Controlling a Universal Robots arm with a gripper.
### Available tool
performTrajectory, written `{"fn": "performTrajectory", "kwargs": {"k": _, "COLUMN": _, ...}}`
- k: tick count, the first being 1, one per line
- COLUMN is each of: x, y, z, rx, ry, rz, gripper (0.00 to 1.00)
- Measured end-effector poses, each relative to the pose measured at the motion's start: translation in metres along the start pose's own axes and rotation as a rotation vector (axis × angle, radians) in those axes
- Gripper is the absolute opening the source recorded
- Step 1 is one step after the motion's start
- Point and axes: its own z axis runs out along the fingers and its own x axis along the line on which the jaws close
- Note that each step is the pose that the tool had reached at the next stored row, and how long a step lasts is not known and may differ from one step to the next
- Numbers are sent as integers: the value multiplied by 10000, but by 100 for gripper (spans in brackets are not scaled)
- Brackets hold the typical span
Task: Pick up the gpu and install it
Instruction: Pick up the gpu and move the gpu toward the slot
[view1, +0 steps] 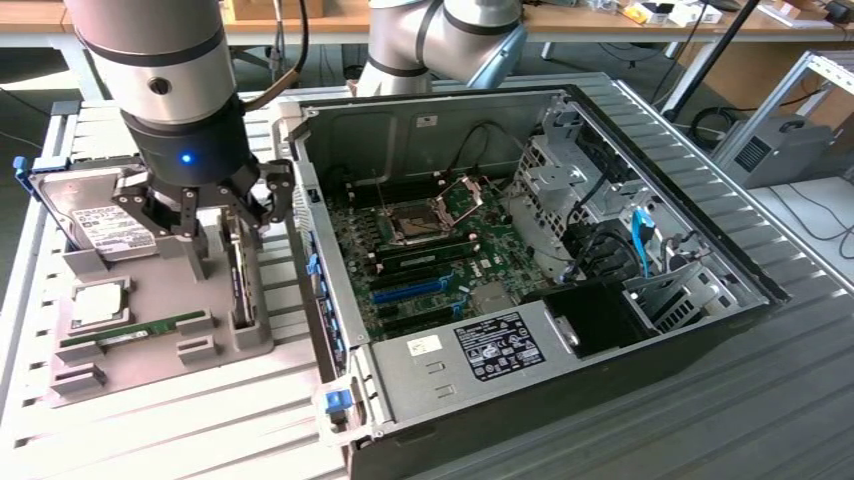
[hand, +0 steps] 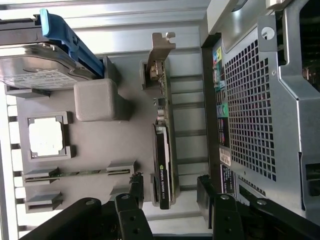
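The silver and grey jointed robot arm (view1: 154, 60) hung straight down, its black wrist section (view1: 187, 155) showing a small blue light, and the black two-fingered tool (view1: 220, 215) beneath it stood with its fingers (hand: 205, 190) spread well apart.

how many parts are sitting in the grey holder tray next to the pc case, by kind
hard drive: 1
cpu: 1
ram stick: 1
gpu: 1
total: 4
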Motion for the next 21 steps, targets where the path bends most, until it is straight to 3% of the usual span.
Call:
{"fn": "performTrajectory", "kwargs": {"k": 5, "x": 2, "y": -6, "z": 104, "rx": -1, "ry": 0, "rz": -1, "gripper": 56}}
{"fn": "performTrajectory", "kwargs": {"k": 10, "x": 2, "y": -5, "z": 111, "rx": -1, "ry": -1, "rz": -1, "gripper": 56}}
{"fn": "performTrajectory", "kwargs": {"k": 16, "x": 29, "y": 85, "z": 134, "rx": -1, "ry": 0, "rz": -2, "gripper": 56}}
{"fn": "performTrajectory", "kwargs": {"k": 21, "x": 34, "y": 100, "z": 196, "rx": -1, "ry": 1, "rz": -3, "gripper": 56}}
